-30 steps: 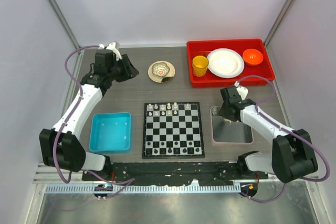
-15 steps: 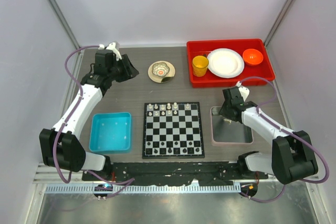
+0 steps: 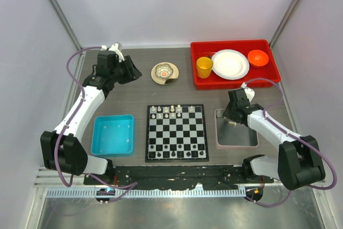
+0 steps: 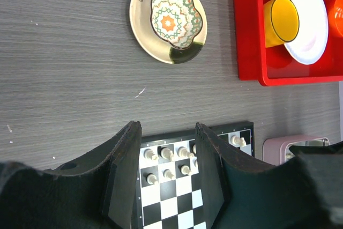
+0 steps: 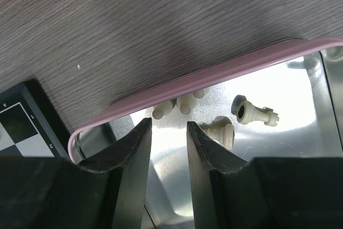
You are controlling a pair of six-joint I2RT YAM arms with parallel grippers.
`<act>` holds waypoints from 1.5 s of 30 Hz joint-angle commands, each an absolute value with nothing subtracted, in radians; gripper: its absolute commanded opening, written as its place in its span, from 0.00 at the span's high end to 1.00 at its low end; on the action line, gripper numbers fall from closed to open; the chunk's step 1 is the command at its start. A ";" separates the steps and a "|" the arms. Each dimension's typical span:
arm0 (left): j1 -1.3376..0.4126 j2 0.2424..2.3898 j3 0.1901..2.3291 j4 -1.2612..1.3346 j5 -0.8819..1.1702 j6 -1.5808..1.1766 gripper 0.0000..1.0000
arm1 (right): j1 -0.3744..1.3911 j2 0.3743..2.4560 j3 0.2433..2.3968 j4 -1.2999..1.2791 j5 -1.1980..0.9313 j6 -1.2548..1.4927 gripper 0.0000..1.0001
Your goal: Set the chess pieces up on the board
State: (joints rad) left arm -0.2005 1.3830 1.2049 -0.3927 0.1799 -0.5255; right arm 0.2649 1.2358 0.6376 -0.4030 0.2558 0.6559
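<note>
The right gripper hangs over the far left corner of the tray, its fingers drawn to a narrow gap with nothing between them. Just beyond the fingertips, five cream pieces lie inside the tray near its pink rim: three huddle against the rim, one sits beside the right finger, and one lies on its side a little further right. A corner of the board shows to the left of the tray.

From above, the tray lies just to the right of the board, which sits at the middle of the table. Cream pieces stand on the board's two far rows, mostly toward its left side.

The left gripper is held well away at the far left of the table, its fingers moderately apart and holding nothing; the board's far rows show through the gap.

A blue bin sits left of the board. A patterned dish lies beyond it, and a red tray at far right holds a yellow cup, a white plate and an orange bowl.
</note>
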 commanded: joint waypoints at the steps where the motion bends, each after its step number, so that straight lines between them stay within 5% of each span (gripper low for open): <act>1: -0.192 1.388 1.206 -0.348 0.192 -0.532 0.51 | 0.259 1.201 0.638 -0.376 0.252 0.664 0.62; 20: -0.192 1.390 1.207 -0.351 0.189 -0.529 0.51 | 0.252 1.273 0.640 -0.331 0.249 0.657 0.67; 31: -0.192 1.388 1.207 -0.353 0.189 -0.531 0.51 | 0.252 1.217 0.653 -0.388 0.256 0.635 0.91; 45: -0.190 1.391 1.209 -0.350 0.199 -0.532 0.51 | 0.264 1.129 0.975 -0.664 0.221 0.567 0.97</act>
State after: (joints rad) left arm -0.1982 1.3884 1.2049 -0.3931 0.1802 -0.5255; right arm 0.2539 1.1526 0.8711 -0.5983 0.2581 0.5781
